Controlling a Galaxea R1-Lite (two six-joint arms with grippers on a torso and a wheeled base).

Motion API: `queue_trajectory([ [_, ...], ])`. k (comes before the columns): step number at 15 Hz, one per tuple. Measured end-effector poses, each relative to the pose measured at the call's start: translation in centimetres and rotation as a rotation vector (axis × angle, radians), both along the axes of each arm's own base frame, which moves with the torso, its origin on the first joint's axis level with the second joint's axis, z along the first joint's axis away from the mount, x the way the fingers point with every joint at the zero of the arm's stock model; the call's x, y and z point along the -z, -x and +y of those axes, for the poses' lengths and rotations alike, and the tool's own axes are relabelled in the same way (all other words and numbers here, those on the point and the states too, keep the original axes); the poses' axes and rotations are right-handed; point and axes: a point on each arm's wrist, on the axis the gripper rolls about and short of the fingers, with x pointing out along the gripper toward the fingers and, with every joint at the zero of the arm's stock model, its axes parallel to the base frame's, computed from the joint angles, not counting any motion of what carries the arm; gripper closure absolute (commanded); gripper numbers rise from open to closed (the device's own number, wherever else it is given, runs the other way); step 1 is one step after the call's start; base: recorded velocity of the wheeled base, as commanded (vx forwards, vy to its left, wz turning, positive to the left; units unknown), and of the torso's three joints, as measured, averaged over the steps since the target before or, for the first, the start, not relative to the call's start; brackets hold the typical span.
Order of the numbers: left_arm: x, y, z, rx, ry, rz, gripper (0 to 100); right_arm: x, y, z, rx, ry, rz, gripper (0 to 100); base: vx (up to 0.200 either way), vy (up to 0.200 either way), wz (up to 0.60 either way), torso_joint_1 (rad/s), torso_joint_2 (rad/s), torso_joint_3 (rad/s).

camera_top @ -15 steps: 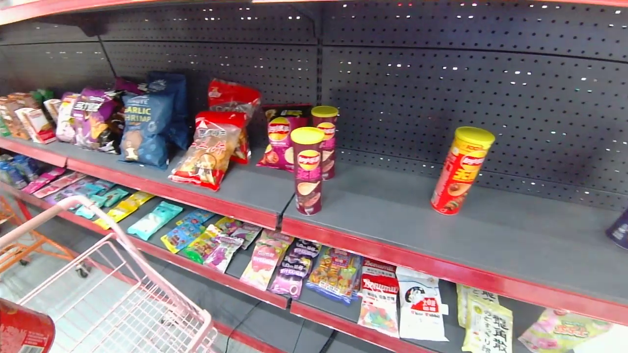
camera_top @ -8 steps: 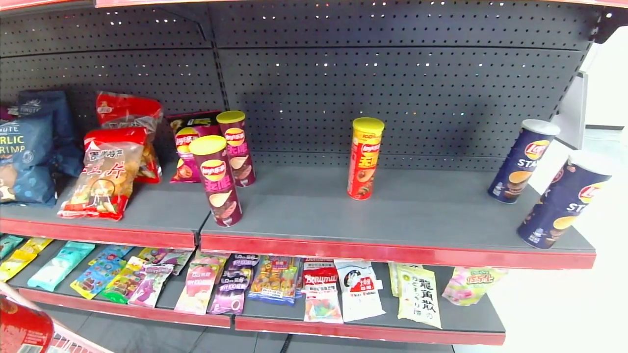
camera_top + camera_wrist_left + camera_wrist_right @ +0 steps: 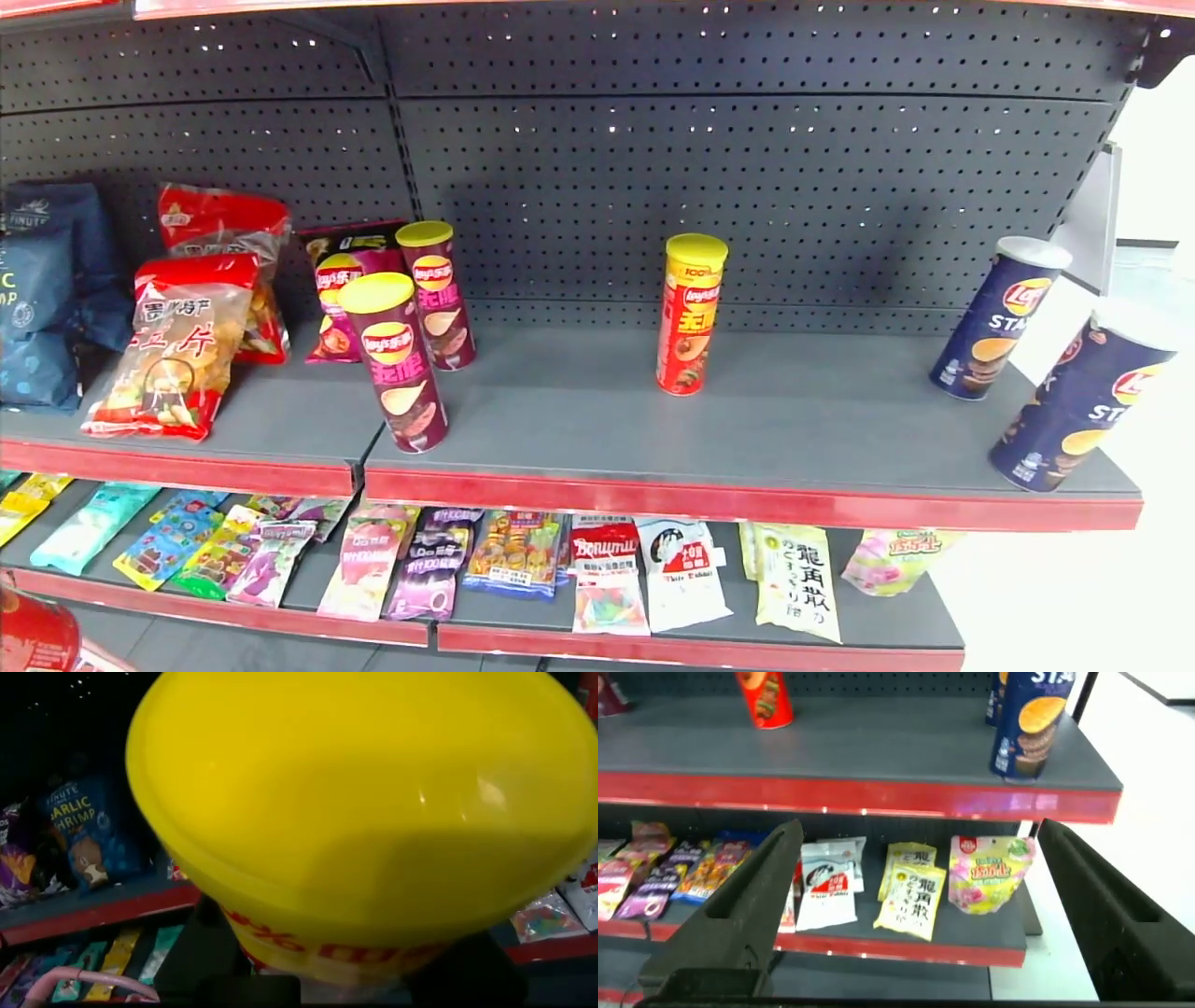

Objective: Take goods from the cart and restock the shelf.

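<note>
A red canister (image 3: 33, 637) is clamped in the left gripper (image 3: 336, 985), at the head view's lower left corner, not yet shelved. The right gripper (image 3: 915, 905) is spread apart, empty. One matching canister (image 3: 689, 313) is stood mid-frame on the shelf (image 3: 747, 429); restocking is judged underway

Right claw (image 3: 917, 829) spread wide before shelf (image 3: 831, 793); 2 blue cans (image 3: 1029, 723) near shelf end, 1 red can (image 3: 766, 695) farther along; packets (image 3: 910, 891) below.

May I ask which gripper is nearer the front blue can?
Right. The right gripper faces the front blue can from below; the left gripper holds a red can far left.
</note>
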Motion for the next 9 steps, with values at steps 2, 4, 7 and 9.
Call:
queue_trajectory([
  [2, 0.1, 0.1, 0.0, 0.000, -0.003, -0.005, 100, 0.0, 0.0, 0.0, 0.000, 0.000, 0.000, 0, 0.000, 0.000, 0.00, 0.000, 0.00, 0.000],
  [4, 0.1, 0.3, 0.0, 0.002, -0.023, -0.016, 100, 0.0, 0.0, 0.0, 0.000, 0.000, 0.000, 0, 0.000, 0.000, 0.00, 0.000, 0.00, 0.000],
  [7, 0.3, 0.9, -0.1, 0.004, -0.030, -0.040, 100, 0.0, 0.0, 0.0, -0.003, 0.015, -0.002, 0, 0.000, 0.000, 0.00, 0.000, 0.00, 0.000],
  [9, 0.6, 1.3, -0.2, 0.005, -0.032, -0.058, 100, -1.5, 0.3, 0.0, -0.025, 0.027, -0.041, 0, 0.000, 0.000, 0.00, 0.000, 0.00, 0.000],
])
